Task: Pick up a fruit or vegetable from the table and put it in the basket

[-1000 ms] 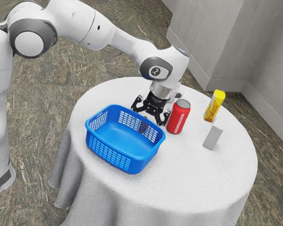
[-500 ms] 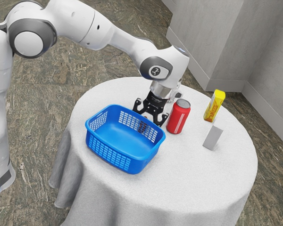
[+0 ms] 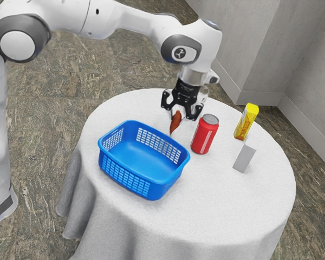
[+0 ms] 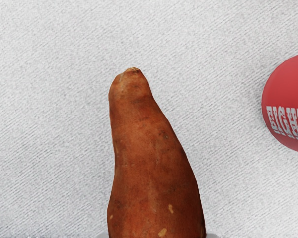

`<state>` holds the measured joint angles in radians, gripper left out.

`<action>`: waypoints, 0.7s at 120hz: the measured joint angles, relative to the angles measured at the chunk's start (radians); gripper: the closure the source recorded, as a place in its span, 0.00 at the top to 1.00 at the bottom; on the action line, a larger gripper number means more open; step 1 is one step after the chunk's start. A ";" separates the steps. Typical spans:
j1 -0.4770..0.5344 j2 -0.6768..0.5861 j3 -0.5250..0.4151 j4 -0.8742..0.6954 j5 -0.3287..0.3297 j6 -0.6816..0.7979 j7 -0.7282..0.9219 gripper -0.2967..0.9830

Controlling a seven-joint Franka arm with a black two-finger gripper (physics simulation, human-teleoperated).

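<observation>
Claw point(image 3: 179, 117) up since earlier frame, sweet potato point(image 3: 176, 121) raised with it; basket point(image 3: 143, 186), can point(image 3: 205, 135) unmoved. Claw closed around sweet potato, gripping from both sides. Sweet potato above surface point(image 3: 222, 203), just past basket's far rim, outside it, tilted. Can upright near basket. Yellow box point(image 3: 246, 122), grey box point(image 3: 244, 158) toward exterior view's right, apart from basket.

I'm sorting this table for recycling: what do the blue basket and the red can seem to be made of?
The blue basket looks like molded plastic with a soft sheen: its walls carry a regular grid of openings. The red can is probably metal with a smooth painted finish, judging by its gray, rimmed top, though that's unsure.
</observation>
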<state>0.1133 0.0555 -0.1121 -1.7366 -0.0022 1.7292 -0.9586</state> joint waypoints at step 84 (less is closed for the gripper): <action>0.049 -0.135 -0.180 -0.048 -0.005 -0.152 -0.008 0.32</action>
<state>0.1623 -0.0799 -0.2917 -1.7849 -0.0071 1.5774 -0.9662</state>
